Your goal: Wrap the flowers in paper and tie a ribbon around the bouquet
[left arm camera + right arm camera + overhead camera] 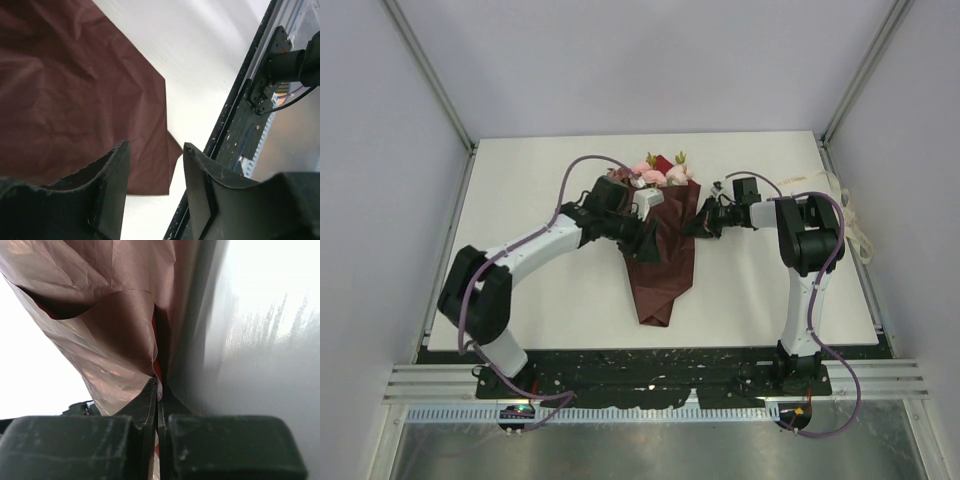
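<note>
The bouquet [665,250] lies at the middle of the counter [520,190], with its narrow tip toward the near edge and its wide mouth toward the far edge. The paper [115,330] is already folded into a cone around the flowers [655,172]. Their pink blooms and leaves show above the mouth, and the stems are hidden inside. The cone holds the flowers, and the right gripper holds a fold of the paper.

The right fingers [150,405] are together, clamped on a fold of the paper at the cone's right side. The left fingers [112,195] stand apart over the cone's left side with nothing between them. Past them the wrist view shows creased paper and one of its corners lying on the counter.

The ribbon [860,228] lies loose along the right edge of the counter, well apart from the bouquet, so tying is not yet begun. The step in hand looks like settling the wrap. To do it well, I judge that the right pinch should hold the overlap flat while the left fingers come down on the left flap and press or take it, so the cone does not spring open. The paper is thin and creased, so a hard pull could tear it or drag the bouquet sideways. The wrap should be snug before either arm lets go to fetch the ribbon.
</note>
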### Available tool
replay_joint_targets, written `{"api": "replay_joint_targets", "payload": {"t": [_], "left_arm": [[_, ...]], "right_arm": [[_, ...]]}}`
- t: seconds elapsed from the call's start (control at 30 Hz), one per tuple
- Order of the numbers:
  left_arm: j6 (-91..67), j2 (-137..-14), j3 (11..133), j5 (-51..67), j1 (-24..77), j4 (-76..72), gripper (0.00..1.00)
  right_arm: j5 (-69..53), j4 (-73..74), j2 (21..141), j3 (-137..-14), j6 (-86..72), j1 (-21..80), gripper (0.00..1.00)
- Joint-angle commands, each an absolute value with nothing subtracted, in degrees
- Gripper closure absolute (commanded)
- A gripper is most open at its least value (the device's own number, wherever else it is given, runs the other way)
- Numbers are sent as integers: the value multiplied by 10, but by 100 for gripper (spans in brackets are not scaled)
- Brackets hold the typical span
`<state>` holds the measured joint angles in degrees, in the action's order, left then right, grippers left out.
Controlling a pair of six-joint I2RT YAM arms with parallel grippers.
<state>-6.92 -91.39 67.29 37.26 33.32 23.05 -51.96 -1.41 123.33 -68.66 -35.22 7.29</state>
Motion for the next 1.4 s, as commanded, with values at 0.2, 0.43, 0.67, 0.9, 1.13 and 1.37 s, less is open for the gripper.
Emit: {"api": "replay_joint_targets", "payload": {"t": [0.2,0.43,0.67,0.9,1.13,1.37], "left_arm": [[-214,-1111,780,396,377,207,53],[-183,-1192,831,357,372,282,55],[-171,-1217,853,359,368,300,55],[-175,-1224,863,362,367,299,55],[-165,-1223,868,361,367,302,54],[-164,-1225,868,367,365,303,54]], "right_arm": [[-475,-5,1214,-706,-324,76,91],[-458,174,1152,-758,-192,23,32],[-288,407,1100,-918,99,-83,18],[-103,428,1183,-1069,199,-158,19],[37,425,1247,-1136,237,-180,24],[83,426,1302,-1165,229,-199,23]]}}
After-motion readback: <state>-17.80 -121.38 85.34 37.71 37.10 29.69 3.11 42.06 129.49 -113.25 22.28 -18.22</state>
